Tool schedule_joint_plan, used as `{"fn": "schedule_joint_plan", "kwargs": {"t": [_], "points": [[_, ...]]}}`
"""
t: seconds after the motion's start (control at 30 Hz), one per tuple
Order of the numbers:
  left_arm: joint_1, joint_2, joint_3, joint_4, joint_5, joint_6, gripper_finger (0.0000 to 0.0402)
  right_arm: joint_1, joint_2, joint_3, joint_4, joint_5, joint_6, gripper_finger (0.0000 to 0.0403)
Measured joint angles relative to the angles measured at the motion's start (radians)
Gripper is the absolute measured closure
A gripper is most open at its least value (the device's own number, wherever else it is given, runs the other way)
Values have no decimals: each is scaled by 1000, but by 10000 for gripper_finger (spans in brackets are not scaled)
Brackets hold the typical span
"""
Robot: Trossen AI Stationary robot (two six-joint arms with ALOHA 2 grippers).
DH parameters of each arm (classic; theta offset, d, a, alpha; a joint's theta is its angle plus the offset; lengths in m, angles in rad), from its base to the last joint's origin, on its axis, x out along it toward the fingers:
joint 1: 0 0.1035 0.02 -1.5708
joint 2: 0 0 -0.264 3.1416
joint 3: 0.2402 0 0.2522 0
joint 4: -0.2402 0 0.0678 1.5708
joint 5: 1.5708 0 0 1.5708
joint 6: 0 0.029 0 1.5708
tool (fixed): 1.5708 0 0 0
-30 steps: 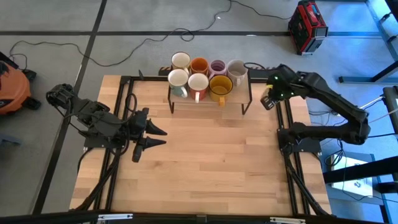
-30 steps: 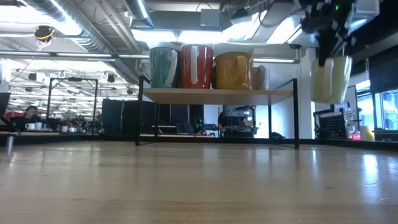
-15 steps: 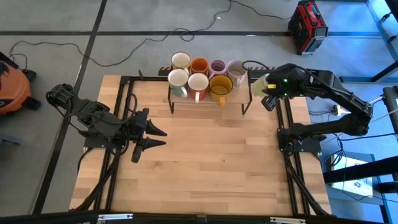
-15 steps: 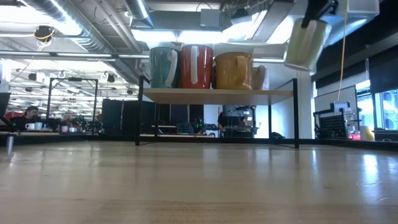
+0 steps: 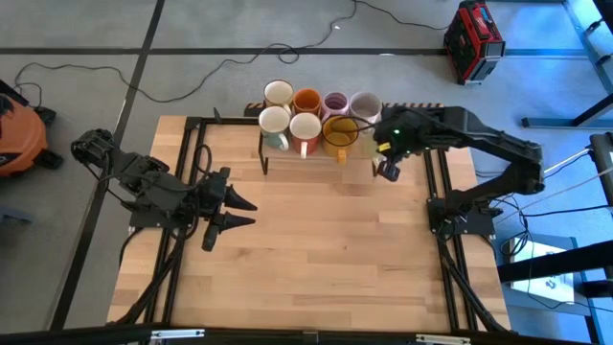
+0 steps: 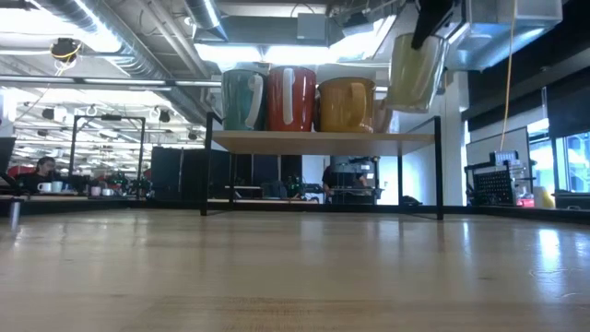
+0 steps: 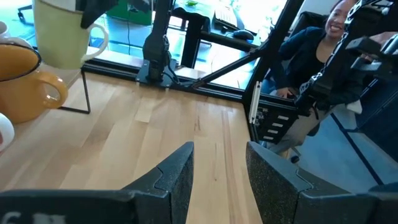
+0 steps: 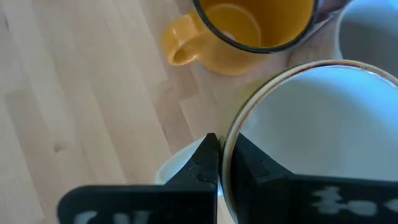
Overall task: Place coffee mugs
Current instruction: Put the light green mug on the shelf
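Glossy glazed mugs (image 5: pixel 339 134) sit above a pale matt wooden table (image 5: pixel 316 249).

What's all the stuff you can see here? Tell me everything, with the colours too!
Mugs on the rack: seven; back row cream, orange, lilac, pale grey; front row teal, red, amber.
Held mug: one, cream, in the air at the rack's right end.
Rack: one, black frame with a wooden shelf, at the table's far edge.
Table: one, light wood.
Toolbox: one, red, on the floor beyond the table.
Machine: one, orange and black, on the floor at the left.
Person: one, dark top, beside the table.
Left hand: one, dark, open, over the table's left side.
Right hand: one, dark, shut on the held mug's rim.
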Motion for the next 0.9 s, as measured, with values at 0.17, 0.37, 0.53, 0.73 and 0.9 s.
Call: {"fn": "schedule_joint_plan", "kwargs": {"t": [0.17,0.37,0.53,0.73,0.9], "points": [[0,0,0,0,0,0,261,0,44,1,-9,-5,-10,400],[0,0,0,0,0,0,261,0,36,1,-28,7,32,401],[0,0,0,1,0,0,260,-14,-4,2,-86,91,84,401],[0,0,0,2,0,0,260,-70,-7,2,-26,123,84,401],[0,0,0,2,0,0,260,-100,-2,2,24,114,61,401]]}}
